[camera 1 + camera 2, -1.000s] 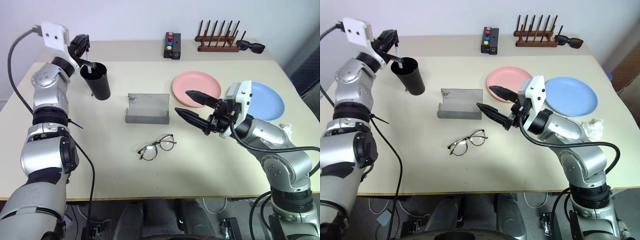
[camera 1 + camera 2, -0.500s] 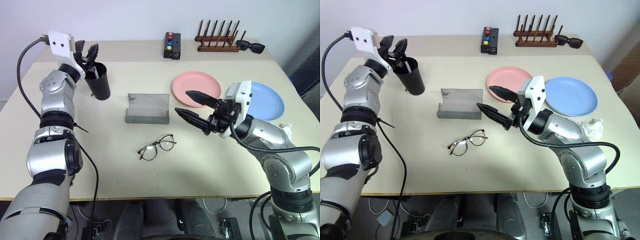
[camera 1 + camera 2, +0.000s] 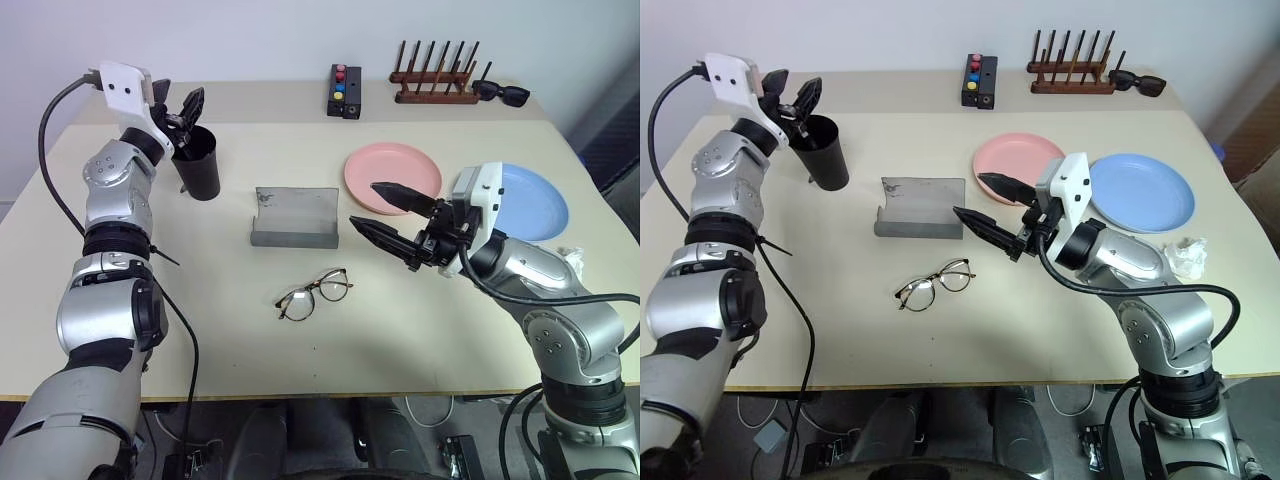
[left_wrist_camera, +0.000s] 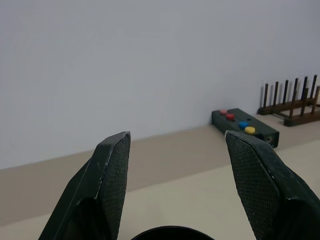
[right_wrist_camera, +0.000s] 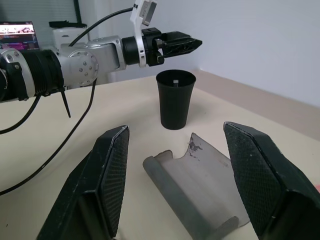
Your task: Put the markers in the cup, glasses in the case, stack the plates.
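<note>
L gripper [image 3: 186, 108] spread above cup [image 3: 197, 162], marker step looks done; next: glasses [image 3: 314, 293] into case [image 3: 295, 217] w/ open R gripper [image 3: 385, 209]

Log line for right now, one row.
left gripper: open above cup | right gripper: open, empty | glasses: on table | case: open | plates: unstacked

Head stereo pair: high, looking forward and down over table [image 3: 330, 340], slightly offset sideways. Left wrist camera: close above cup [image 4: 167, 233] rim, facing back wall. Right wrist camera: low, facing cup across case [image 5: 197, 175]. All share cup.
</note>
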